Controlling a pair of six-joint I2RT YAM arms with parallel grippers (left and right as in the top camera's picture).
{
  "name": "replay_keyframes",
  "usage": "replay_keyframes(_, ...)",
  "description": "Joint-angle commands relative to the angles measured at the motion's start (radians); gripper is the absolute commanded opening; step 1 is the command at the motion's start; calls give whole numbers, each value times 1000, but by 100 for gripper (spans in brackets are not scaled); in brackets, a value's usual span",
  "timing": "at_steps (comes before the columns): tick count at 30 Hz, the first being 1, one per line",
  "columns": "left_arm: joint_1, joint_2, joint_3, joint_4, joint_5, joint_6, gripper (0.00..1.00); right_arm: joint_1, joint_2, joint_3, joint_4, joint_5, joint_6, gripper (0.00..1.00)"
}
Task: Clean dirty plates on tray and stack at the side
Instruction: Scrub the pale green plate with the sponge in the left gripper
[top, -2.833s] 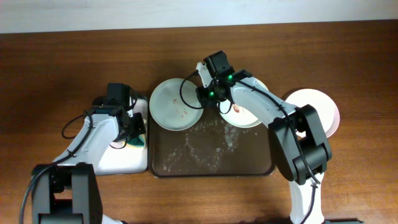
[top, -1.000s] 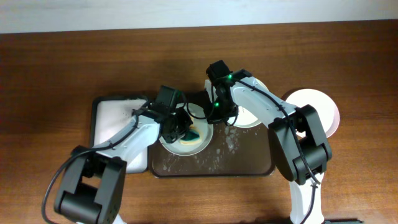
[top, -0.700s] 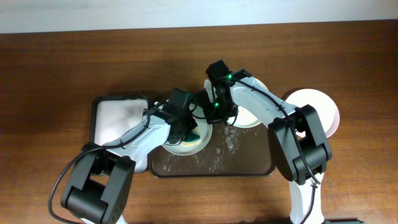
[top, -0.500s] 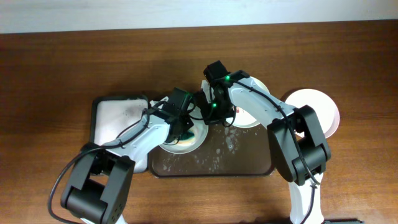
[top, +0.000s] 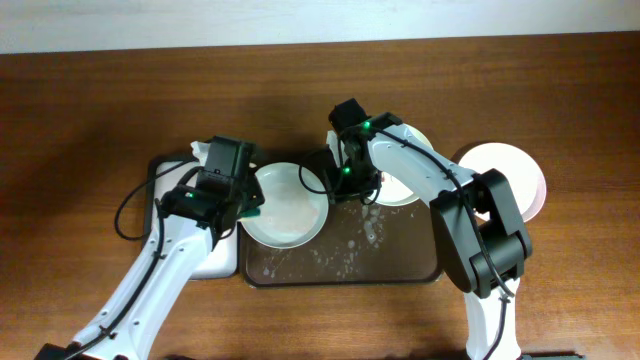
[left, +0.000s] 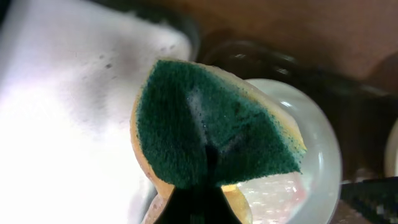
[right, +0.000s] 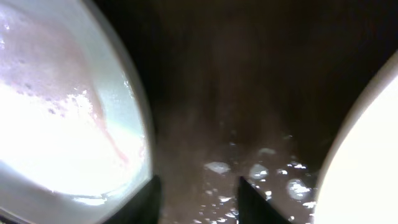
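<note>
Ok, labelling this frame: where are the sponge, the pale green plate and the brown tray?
sponge (left: 211, 134), left wrist view, green face.
pale green plate (top: 286, 207), overhead view, its centre.
brown tray (top: 400, 258), overhead view, bare floor.

In the right wrist view, the pale green round plate (right: 62, 106) runs off at 9 o'clock and the white round plate (right: 367, 155) at 4 o'clock; both are blurred.

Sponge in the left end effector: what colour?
Dark green face on the sponge, yellow underneath; clearest in left wrist view.
</note>
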Motion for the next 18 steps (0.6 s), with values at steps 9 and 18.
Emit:
replay_keyframes(9, 210, 85, -3, -49, 31, 182, 0, 3, -9, 62, 8, -55, -43, 53)
replay_keyframes(18, 210, 347, -3, 63, 39, 278, 0, 5, 0, -16, 107, -24, -42, 53)
